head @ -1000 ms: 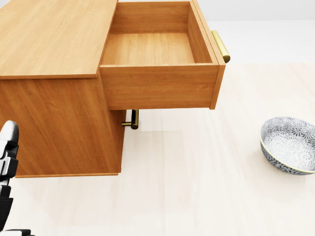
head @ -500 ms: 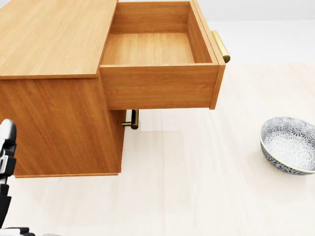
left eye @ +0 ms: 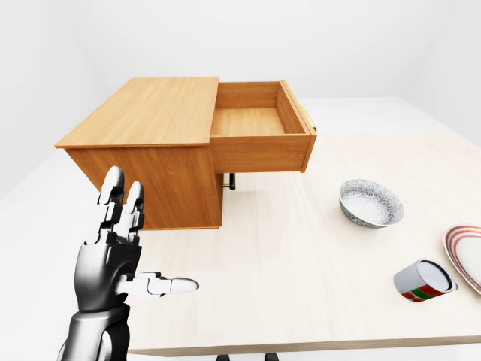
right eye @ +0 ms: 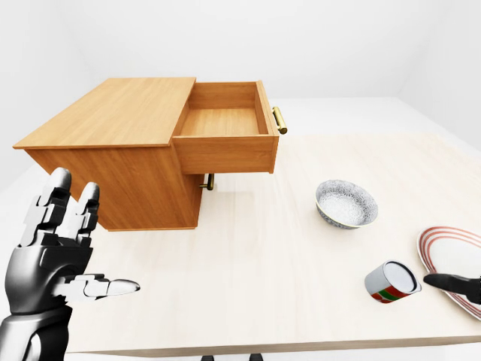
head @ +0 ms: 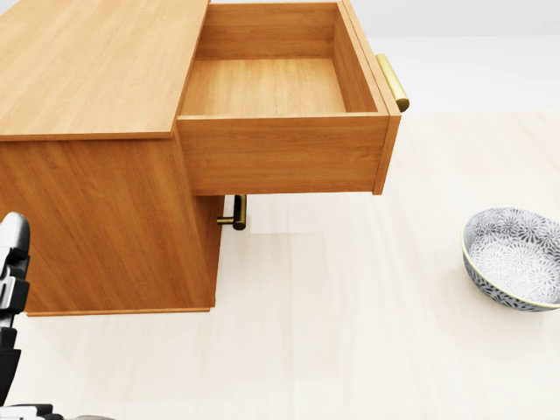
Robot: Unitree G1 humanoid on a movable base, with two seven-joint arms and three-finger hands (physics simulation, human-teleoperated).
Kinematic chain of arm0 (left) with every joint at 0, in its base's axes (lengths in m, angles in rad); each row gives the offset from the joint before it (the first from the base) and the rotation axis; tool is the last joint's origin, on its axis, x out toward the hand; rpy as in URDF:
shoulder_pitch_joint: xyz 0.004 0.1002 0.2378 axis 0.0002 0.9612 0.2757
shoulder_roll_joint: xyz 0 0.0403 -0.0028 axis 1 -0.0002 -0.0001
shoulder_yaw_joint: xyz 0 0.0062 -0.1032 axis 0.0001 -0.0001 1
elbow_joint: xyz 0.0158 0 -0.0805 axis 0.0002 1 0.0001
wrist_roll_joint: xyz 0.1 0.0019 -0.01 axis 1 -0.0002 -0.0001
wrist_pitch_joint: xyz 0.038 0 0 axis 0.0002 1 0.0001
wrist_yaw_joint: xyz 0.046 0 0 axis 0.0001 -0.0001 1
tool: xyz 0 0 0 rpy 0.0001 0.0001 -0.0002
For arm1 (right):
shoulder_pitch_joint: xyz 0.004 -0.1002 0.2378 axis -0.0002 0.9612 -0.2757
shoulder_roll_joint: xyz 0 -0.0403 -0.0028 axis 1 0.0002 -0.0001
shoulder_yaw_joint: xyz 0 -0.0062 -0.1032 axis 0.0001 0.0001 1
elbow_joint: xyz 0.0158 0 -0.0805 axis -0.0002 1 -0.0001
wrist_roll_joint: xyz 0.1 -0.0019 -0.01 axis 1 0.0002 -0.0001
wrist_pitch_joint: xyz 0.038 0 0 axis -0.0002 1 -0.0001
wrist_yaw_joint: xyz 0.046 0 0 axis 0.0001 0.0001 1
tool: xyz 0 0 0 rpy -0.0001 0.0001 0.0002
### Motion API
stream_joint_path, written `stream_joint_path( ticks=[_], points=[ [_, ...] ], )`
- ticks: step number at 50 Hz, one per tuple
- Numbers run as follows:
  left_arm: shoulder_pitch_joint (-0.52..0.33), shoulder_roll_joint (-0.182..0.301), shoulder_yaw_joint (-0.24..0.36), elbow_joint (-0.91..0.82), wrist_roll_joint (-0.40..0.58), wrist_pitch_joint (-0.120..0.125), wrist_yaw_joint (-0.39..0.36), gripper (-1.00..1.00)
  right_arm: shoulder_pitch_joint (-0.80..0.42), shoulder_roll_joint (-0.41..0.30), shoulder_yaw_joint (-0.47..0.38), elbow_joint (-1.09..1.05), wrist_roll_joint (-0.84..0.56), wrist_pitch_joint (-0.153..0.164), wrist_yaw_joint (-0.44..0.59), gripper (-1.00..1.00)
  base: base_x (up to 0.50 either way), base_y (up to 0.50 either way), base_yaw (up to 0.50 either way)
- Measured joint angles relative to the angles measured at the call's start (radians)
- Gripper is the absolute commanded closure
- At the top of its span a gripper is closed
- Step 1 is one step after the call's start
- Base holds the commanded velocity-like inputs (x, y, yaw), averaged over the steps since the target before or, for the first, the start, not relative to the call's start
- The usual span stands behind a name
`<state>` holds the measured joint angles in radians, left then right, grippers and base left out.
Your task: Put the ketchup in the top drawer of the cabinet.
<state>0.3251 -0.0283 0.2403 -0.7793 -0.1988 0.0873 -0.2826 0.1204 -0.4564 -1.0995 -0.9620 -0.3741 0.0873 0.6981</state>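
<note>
The ketchup (right eye: 391, 282) is a small tin with a red and green label, standing upright at the right of the table, in the eye views only. The wooden cabinet (left eye: 143, 113) stands at the left with its top drawer (left eye: 255, 122) pulled fully out and empty. My left hand (left eye: 146, 241) is raised at the lower left, fingers spread and open, holding nothing, far from the tin. A dark finger of my right hand (right eye: 451, 283) pokes in from the right edge, pointing at the tin with a small gap between them. The rest of that hand is out of view.
A patterned bowl (left eye: 370, 203) sits right of the cabinet. A red-rimmed plate (right eye: 449, 244) lies at the right edge beside the tin. The drawer's brass handle (right eye: 279, 120) sticks out to the right, and a lower handle (head: 236, 213) shows beneath it. The table's near edge (left eye: 301, 347) runs along the bottom.
My left hand's fingers at the head view's left edge have slid slightly left. The cabinet, drawer and bowl have not moved.
</note>
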Motion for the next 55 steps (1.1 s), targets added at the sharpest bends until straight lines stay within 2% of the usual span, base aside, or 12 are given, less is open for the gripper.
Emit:
stream_joint_path(
  ticks=[16,27,55],
  points=[
    [0.001,-0.001,0.001,-0.001,0.0,0.0,-0.001,-1.0,0.061,0.104,0.056,0.074,-0.052,0.0,0.0,-1.0,0.0,0.0,0.0],
    [0.0,0.0,-0.002,0.004,0.002,0.0,0.001,-1.0,0.095,0.149,0.095,0.179,-0.074,0.0,0.0,-1.0,0.0,0.0,0.0],
    [-0.003,0.002,-0.009,0.014,0.008,0.0,0.007,-1.0,0.132,0.176,0.19,0.437,-0.089,0.0,0.0,-1.0,0.0,0.0,0.0]
  ],
)
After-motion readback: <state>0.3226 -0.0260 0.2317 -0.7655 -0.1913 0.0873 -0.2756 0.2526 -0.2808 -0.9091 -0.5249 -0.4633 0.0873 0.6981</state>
